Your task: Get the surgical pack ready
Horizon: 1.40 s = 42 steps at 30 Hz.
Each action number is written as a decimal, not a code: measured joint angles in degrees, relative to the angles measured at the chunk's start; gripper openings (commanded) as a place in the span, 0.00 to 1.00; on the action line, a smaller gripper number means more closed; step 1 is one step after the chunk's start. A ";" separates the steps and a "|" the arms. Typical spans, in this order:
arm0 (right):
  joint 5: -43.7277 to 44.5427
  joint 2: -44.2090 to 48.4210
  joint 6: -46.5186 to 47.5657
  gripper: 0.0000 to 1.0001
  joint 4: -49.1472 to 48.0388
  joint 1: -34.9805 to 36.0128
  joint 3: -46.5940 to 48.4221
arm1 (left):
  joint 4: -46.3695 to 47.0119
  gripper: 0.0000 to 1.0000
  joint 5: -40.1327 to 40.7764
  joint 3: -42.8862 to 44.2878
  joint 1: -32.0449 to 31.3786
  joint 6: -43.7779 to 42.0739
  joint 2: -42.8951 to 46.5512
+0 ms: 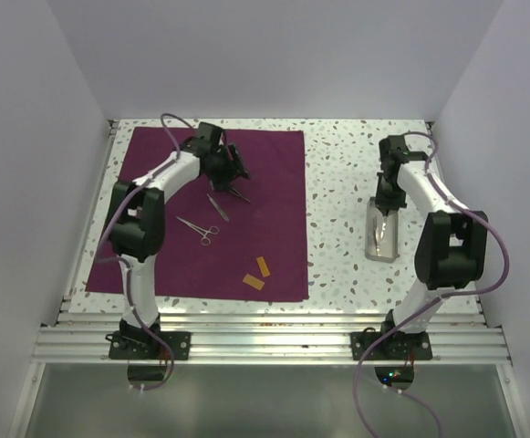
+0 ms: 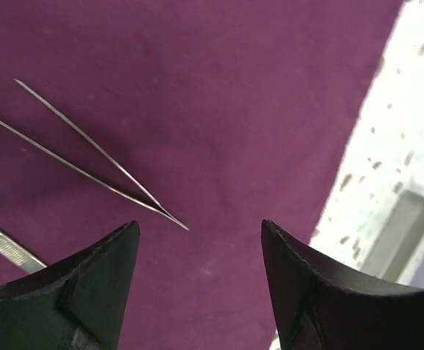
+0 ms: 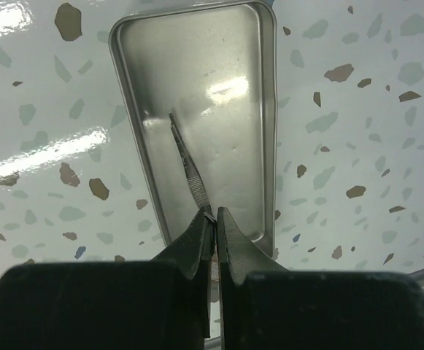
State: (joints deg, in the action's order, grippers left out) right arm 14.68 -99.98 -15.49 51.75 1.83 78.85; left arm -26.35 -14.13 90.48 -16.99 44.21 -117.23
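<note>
Your left gripper [image 2: 197, 226] hangs with its jaws wide apart over the purple surgical pack [image 2: 233, 109]. Thin tweezers [image 2: 87, 157] lie on the pack just ahead, left of the fingers. Your right gripper [image 3: 213, 213] is pinched on slim forceps [image 3: 186, 164] above a metal tray [image 3: 266, 87].

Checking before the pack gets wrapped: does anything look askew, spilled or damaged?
Nothing spilled or damaged. The purple sheet lies flat; tweezers, forceps and two orange strips lie loose on it at mixed angles.
</note>
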 measured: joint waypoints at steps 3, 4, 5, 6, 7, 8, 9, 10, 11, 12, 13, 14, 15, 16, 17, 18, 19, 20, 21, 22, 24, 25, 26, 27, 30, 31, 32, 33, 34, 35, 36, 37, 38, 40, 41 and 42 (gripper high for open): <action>0.87 -1.77 1.22 0.00 -0.33 0.17 0.02 | -4.70 0.72 3.98 5.60 0.00 0.81 -4.15; 0.87 -2.80 1.44 0.00 -0.39 0.37 0.04 | -6.32 0.71 5.18 8.02 0.00 1.20 -5.90; 0.87 -3.91 1.53 0.00 -0.42 0.42 0.04 | -7.63 0.71 6.19 10.32 0.00 1.40 -7.63; 0.87 -4.94 1.64 0.01 -0.39 0.55 0.04 | -8.87 0.70 7.19 12.37 0.00 1.75 -9.11; 0.87 -5.79 1.68 0.03 -0.39 0.66 0.02 | -10.05 0.70 8.11 13.97 0.00 1.99 -10.45; 0.87 -6.47 1.68 0.05 -0.39 0.68 -0.04 | -10.93 0.70 8.79 14.93 0.00 2.36 -11.43; 0.87 -6.60 1.70 0.05 -0.37 0.72 -0.13 | -11.82 0.69 9.38 15.50 0.00 2.78 -12.13; 0.85 -6.64 1.70 0.05 -0.44 0.72 -0.39 | -12.66 0.68 9.90 15.74 0.00 3.19 -12.59; 0.85 -6.64 1.68 0.07 -0.33 0.72 -0.55 | -13.49 0.69 10.19 15.85 0.00 3.48 -12.90; 0.83 -6.64 1.66 0.09 -0.28 0.72 -0.59 | -14.36 0.69 10.58 15.93 0.00 3.85 -13.03; 0.79 -6.64 1.64 0.19 -0.42 0.72 -0.70 | -15.39 0.69 10.97 15.93 0.00 4.33 -13.05; 0.79 -6.64 1.55 0.24 -0.52 0.72 -0.94 | -16.13 0.69 11.17 15.82 0.00 4.79 -13.05; 0.74 -6.56 1.53 0.29 -0.52 0.72 -1.36 | -16.33 0.69 11.30 15.67 0.00 5.18 -13.00; 0.72 -6.54 1.57 0.34 -0.48 0.72 -1.64 | -16.37 0.69 11.43 15.63 0.00 5.60 -12.98; 0.68 -6.51 1.55 0.36 -0.55 0.72 -2.05 | -16.37 0.69 11.56 15.58 0.00 5.95 -12.94; 0.63 -6.51 1.60 0.37 -0.48 0.72 -2.45 | -16.41 0.69 11.65 15.58 0.00 6.21 -12.94; 0.61 -6.51 1.66 0.38 -0.44 0.72 -2.73 | -16.52 0.69 11.69 15.61 0.00 6.29 -12.94; 0.59 -6.49 1.62 0.39 -0.44 0.72 -2.95 | -16.79 0.69 11.78 15.72 0.00 6.29 -12.94; 0.57 -6.43 1.64 0.40 -0.44 0.72 -3.10 | -17.03 0.69 11.87 15.82 0.00 6.29 -12.94; 0.44 -6.34 1.62 0.40 -0.42 0.72 -3.19 | -17.18 0.68 12.00 15.82 0.00 6.27 -12.94; 0.31 -5.95 1.64 0.42 -0.42 0.72 -3.23 | -17.42 0.68 12.55 15.82 0.00 6.23 -12.94; 0.13 -5.66 1.64 0.42 -0.42 0.72 -3.23 | -17.51 0.66 12.87 15.82 0.00 6.23 -12.94; -0.13 -5.38 1.64 0.42 -0.42 0.72 -3.23 | -17.59 0.65 13.11 15.82 0.00 6.23 -12.94; -0.46 -5.09 1.64 0.42 -0.35 0.72 -3.23 | -17.75 0.63 13.35 15.87 0.00 6.25 -12.94; -1.36 -4.26 1.60 0.42 -0.26 0.72 -3.23 | -18.56 0.53 13.79 15.98 0.00 6.27 -12.94; -1.79 -4.00 1.57 0.42 -0.20 0.72 -3.19 | -18.80 0.48 13.81 16.00 0.00 6.23 -13.00; -2.21 -3.78 1.57 0.42 -0.04 0.72 -3.10 | -19.06 0.44 13.79 16.04 0.00 6.23 -13.07; -2.43 -3.58 1.55 0.42 0.11 0.74 -2.97 | -19.17 0.32 13.79 16.04 0.00 6.21 -13.16; -2.64 -3.43 1.55 0.42 0.20 0.74 -2.80 | -19.23 0.24 13.81 16.06 0.00 6.38 -13.20; -2.86 -3.32 1.55 0.42 0.35 0.81 -2.60 | -19.26 0.19 13.79 16.06 0.00 6.27 -13.29; -3.30 -3.17 1.55 0.42 0.55 0.92 -2.34 | -19.28 0.13 13.81 16.06 0.00 6.08 -13.38; -3.67 -3.08 1.55 0.42 0.87 1.03 -2.01 | -19.34 0.03 13.79 16.11 0.00 5.86 -13.49; -3.93 -2.80 1.55 0.42 1.25 1.22 -1.57 | -19.39 0.00 13.81 16.22 0.00 5.79 -13.55; -4.87 -2.19 1.64 0.43 2.05 2.19 -0.50 | -19.85 0.00 13.64 17.03 0.00 5.09 -13.77; -5.97 -1.75 1.66 0.44 2.36 3.08 0.24 | -20.06 0.00 13.40 17.68 0.00 4.61 -13.84; -7.32 -1.25 1.68 0.47 2.60 4.13 1.05 | -20.11 0.00 13.16 18.25 0.00 4.28 -13.84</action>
State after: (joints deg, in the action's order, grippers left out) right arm 7.35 -101.23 -13.80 54.35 5.96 79.90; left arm -46.46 -0.97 108.73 -16.99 48.49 -131.07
